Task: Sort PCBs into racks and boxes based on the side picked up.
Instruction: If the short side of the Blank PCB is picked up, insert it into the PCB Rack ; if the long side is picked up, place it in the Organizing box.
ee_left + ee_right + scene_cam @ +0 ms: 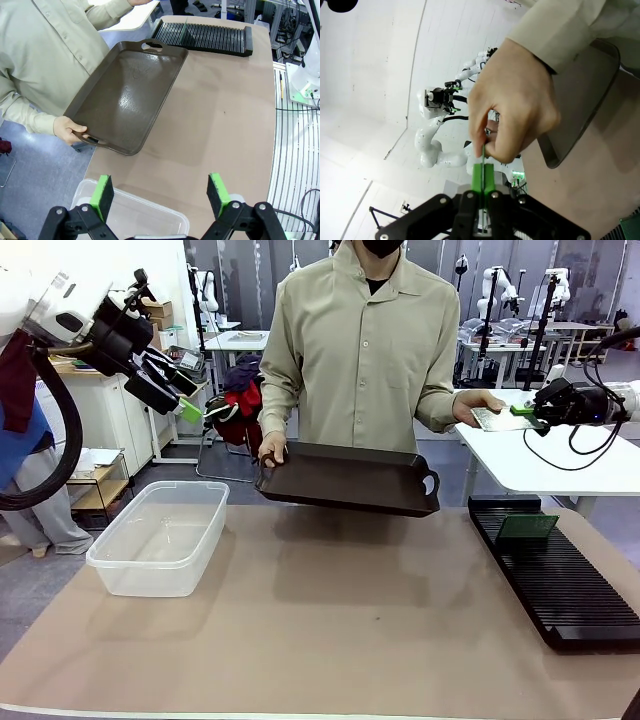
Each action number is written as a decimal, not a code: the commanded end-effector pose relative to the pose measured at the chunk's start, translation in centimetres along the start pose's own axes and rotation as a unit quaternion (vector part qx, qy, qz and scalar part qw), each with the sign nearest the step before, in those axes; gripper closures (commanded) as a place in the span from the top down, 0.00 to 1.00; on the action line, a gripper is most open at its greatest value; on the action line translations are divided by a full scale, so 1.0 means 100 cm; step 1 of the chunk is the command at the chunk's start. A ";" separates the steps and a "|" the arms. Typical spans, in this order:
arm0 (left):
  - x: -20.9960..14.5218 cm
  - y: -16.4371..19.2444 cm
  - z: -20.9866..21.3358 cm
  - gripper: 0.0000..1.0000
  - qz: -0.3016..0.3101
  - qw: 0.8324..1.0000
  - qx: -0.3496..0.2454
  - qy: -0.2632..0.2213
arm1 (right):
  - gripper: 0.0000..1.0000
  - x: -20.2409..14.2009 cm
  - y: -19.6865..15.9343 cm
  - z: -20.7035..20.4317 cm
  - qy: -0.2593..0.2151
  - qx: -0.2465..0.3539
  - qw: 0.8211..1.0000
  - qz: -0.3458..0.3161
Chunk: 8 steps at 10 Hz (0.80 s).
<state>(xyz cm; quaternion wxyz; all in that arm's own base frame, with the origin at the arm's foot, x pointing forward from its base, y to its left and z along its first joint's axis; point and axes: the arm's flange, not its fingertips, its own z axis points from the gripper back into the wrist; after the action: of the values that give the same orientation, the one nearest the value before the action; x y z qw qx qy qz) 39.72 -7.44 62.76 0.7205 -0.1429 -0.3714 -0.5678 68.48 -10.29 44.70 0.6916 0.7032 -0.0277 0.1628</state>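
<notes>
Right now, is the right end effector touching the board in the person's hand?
Touching. The right wrist view shows the right end effector shut on the PCB edge, just below the person's hand.

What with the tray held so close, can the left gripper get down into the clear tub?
Probably yes. The left gripper hangs open above the tub, with only air between them. The tray is held off to one side, not over the tub.
</notes>
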 end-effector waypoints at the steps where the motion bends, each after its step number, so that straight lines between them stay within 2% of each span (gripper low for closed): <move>1: -0.002 0.000 -0.001 1.00 -0.003 1.000 -0.005 -0.008 | 0.00 0.000 0.002 -0.001 0.001 0.004 1.000 0.000; 8: -0.002 0.000 -0.001 1.00 -0.003 1.000 -0.005 -0.008 | 0.00 0.000 0.002 -0.001 0.001 0.004 1.000 0.000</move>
<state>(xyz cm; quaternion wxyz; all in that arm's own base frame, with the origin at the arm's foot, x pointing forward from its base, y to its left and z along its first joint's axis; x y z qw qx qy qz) 39.72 -7.44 62.76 0.7205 -0.1429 -0.3714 -0.5678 68.48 -10.29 44.70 0.6916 0.7032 -0.0277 0.1628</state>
